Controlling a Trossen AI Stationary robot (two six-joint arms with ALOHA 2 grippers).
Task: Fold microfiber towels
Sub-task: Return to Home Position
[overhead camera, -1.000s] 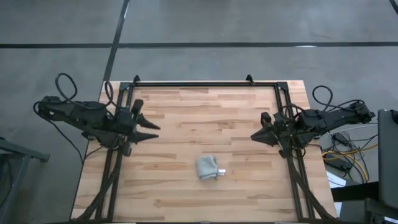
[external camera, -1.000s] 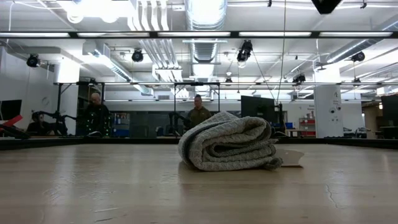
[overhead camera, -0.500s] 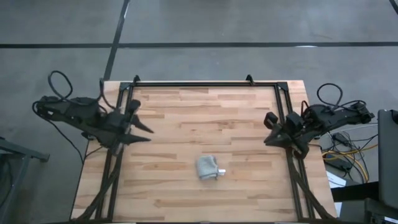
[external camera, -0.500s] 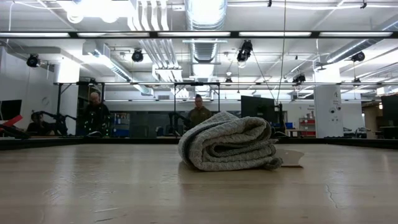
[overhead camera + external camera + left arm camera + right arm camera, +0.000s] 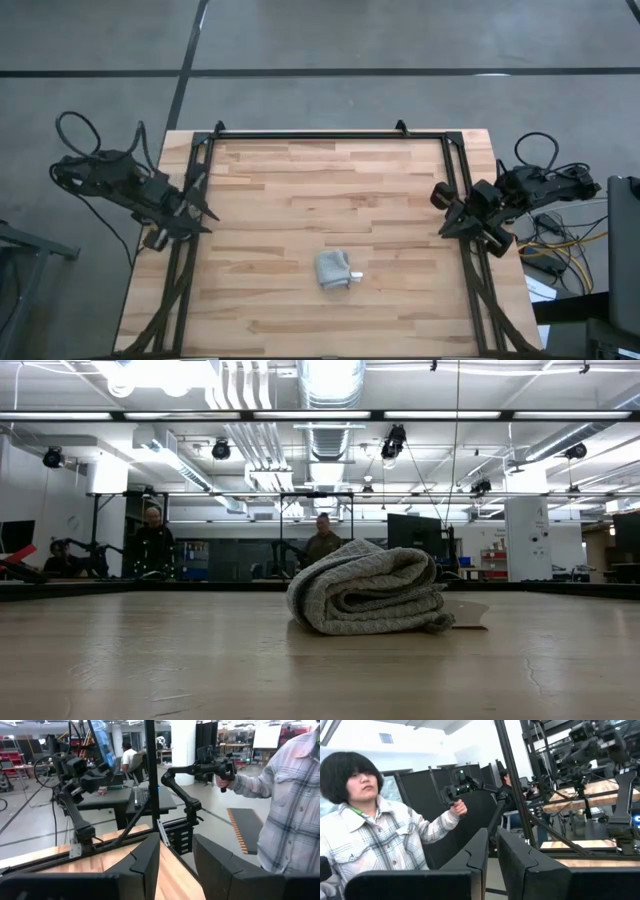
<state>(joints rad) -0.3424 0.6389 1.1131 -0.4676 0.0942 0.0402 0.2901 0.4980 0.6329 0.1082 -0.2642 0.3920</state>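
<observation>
The microfiber towel (image 5: pixel 333 270) is a small grey-green folded bundle. It rests on the wooden table a little toward the near edge, with its white tag (image 5: pixel 355 274) sticking out on the right. The low view shows its stacked folds (image 5: pixel 368 588) lying flat on the wood. My left gripper (image 5: pixel 203 221) hangs open over the table's left edge, far from the towel. My right gripper (image 5: pixel 446 226) is over the right edge, its fingers almost together and nothing between them. Neither gripper touches the cloth.
A black metal frame (image 5: pixel 320 134) runs along the table's far edge and down both sides. Cables lie beyond the right edge (image 5: pixel 560 245). A person in a plaid shirt (image 5: pixel 380 840) stands off the table, and others are far behind (image 5: pixel 320 540).
Both arms have drawn back from the table's middle. My left gripper has gone toward the left edge and my right gripper toward the right edge, each swinging its fingers around as it went. The folded towel has stayed where it was.
</observation>
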